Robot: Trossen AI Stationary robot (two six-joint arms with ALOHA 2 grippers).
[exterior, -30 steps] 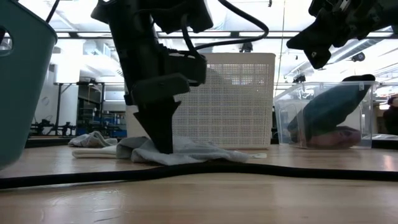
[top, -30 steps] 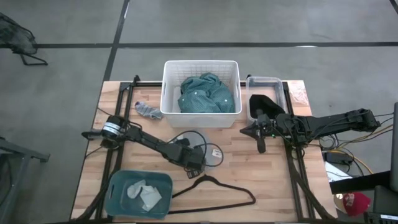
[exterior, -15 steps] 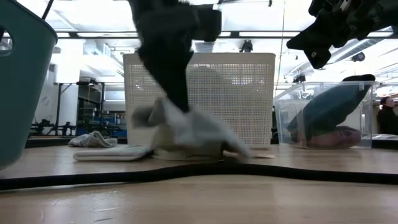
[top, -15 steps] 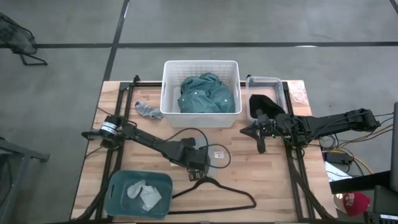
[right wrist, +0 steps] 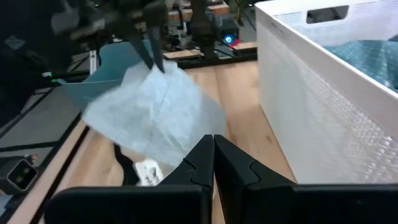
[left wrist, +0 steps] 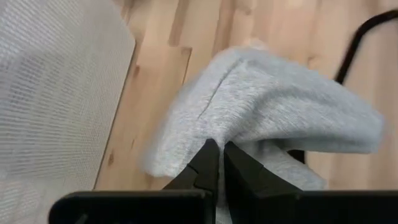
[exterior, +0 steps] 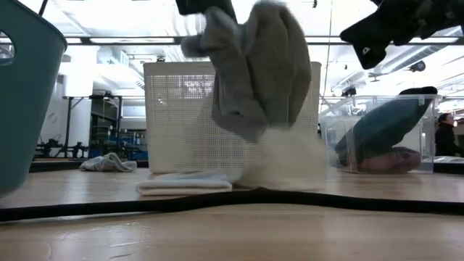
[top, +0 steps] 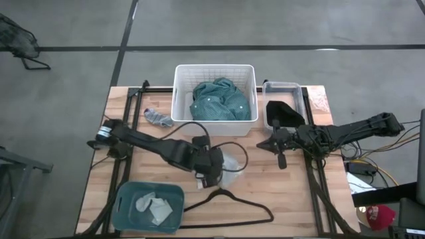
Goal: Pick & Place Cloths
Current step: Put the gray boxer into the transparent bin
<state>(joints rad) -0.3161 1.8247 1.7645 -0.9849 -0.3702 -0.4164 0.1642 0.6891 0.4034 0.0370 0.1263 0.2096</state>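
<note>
A grey-white cloth (top: pixel 230 162) is in my left gripper (top: pixel 212 170) at the table's middle, between the white basket and the hanger. It shows raised in the low view (exterior: pixel 254 69) and in the right wrist view (right wrist: pixel 155 109). My right gripper (top: pixel 279 158) hovers shut and empty over the table's right part, beside the clear bin. A teal shirt (top: pixel 220 99) lies in the white basket. A black cloth (top: pixel 279 111) lies in the clear bin. A small grey piece (top: pixel 158 118) lies flat left of the basket. Pale pieces (top: pixel 152 207) lie in the teal tub. My left gripper (left wrist: pixel 221 155) pinches the grey-white cloth at a raised fold (left wrist: pixel 219 134) between its two fingers, coming from above. The cloth hangs slack below the fingers in bunched layers (exterior: pixel 250 80). Its pale lower end (exterior: pixel 283 163) hangs free above the table.
The white basket (top: pixel 180 126) stands at the far middle and the clear bin (top: pixel 267 123) to its right. The teal tub (top: pixel 126 199) sits at the near left. A thin black hanger (top: pixel 229 207) lies near the front edge, and a black cable (top: pixel 199 126) loops by the left gripper.
My left gripper has risen from the table with the grey-white cloth and shifted slightly toward the right. The cloth was lying flat under the fingers. Now all of it is lifted and hangs bunched, clear of the wood.
</note>
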